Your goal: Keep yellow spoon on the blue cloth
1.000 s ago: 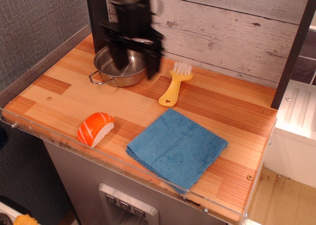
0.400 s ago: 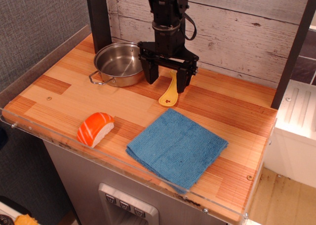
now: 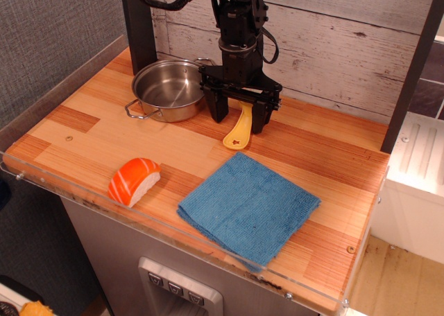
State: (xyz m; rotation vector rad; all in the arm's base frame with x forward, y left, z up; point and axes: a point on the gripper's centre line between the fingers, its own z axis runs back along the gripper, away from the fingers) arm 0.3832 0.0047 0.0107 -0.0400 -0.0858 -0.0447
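The yellow spoon, a small yellow brush, lies on the wooden counter behind the blue cloth; its star-marked handle points toward me and its bristled head is hidden behind the gripper. My black gripper is open and points straight down over the spoon. One finger stands on each side of the handle, low near the counter. The blue cloth lies folded flat at the front of the counter, a short way in front of the spoon, with nothing on it.
A steel pot stands at the back left, just left of the gripper. An orange-and-white sushi toy lies at the front left. A grey plank wall runs behind, and a dark post stands at the right.
The gripper has moved from over the pot to the right and down, and now straddles the spoon's handle. The spoon, the cloth and the sushi toy have not moved.
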